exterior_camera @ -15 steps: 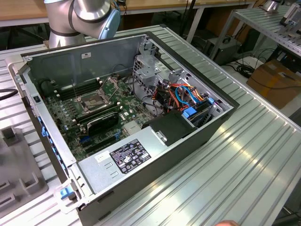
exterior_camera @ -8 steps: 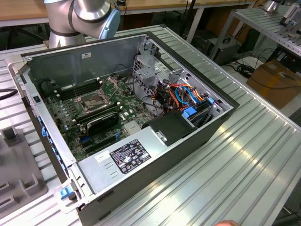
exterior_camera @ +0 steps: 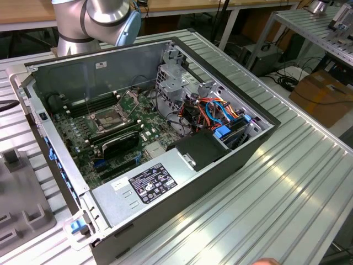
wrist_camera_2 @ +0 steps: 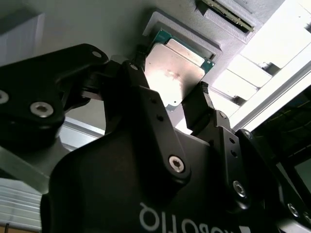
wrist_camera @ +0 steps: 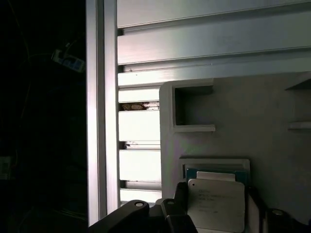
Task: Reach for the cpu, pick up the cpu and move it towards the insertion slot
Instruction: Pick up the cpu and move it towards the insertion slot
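Thin square silvery cpu [wrist_camera_2: 175, 73] | black claw [wrist_camera_2: 170, 82] clamped on its edges | barely above grey tray [wrist_camera: 272, 121] | silver-framed insertion slot [exterior_camera: 110, 118] well apart

An open grey metal computer case [exterior_camera: 110, 69] lies mid-way along the ribbed aluminium table [exterior_camera: 287, 182]. A grey moulded plastic tray [exterior_camera: 22, 201] sits at the table's edge on the exterior view's left.
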Motion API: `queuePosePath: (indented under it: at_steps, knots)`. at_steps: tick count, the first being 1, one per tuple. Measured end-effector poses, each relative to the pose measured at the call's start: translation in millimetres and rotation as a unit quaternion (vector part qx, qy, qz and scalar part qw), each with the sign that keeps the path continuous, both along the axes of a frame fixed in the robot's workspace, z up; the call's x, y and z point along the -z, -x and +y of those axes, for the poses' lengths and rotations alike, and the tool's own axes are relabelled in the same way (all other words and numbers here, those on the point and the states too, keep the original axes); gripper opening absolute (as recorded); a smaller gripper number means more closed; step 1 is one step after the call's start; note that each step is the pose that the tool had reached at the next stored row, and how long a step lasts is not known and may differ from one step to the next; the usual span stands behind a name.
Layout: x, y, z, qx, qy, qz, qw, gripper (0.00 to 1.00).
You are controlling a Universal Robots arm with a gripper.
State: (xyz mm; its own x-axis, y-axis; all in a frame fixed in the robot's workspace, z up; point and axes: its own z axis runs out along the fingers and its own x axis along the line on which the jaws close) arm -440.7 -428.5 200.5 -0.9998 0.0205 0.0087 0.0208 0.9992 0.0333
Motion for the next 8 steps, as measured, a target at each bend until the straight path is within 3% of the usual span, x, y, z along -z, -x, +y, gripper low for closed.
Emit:
queuePosePath:
  at_steps: [4,8]
  knots:
    - [-9.1,0.0,0.0,-0.002,0.0,0.0002,1.0,0.55]
    - [-12.5,-0.1,0.0,-0.002,-0.0001,0.0,1.0,0.55]
